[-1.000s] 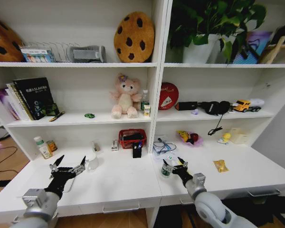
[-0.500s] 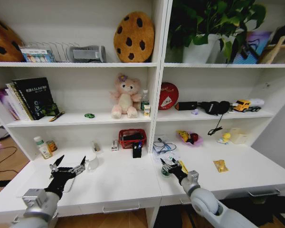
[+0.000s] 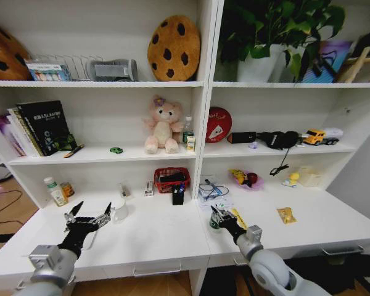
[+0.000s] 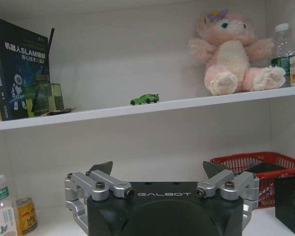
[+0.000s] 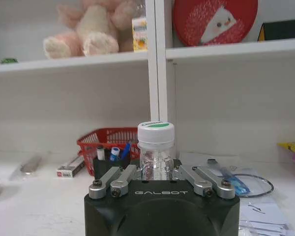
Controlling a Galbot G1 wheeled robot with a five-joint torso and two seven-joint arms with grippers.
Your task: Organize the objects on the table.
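both arms end in rounded, light grey metal wrist housings with a small boxy silver block on top, then a slim black forearm section leading to the hand. the left gripper (image 3: 87, 217) has a wide matt black body stamped "galbot" in pale letters, silver linkage bars fixed with dark round screws, and dark pointed fingertips (image 4: 102, 167). the right gripper (image 5: 160, 178) is built alike: black block, the same "galbot" lettering, paired silver links with black screw heads.
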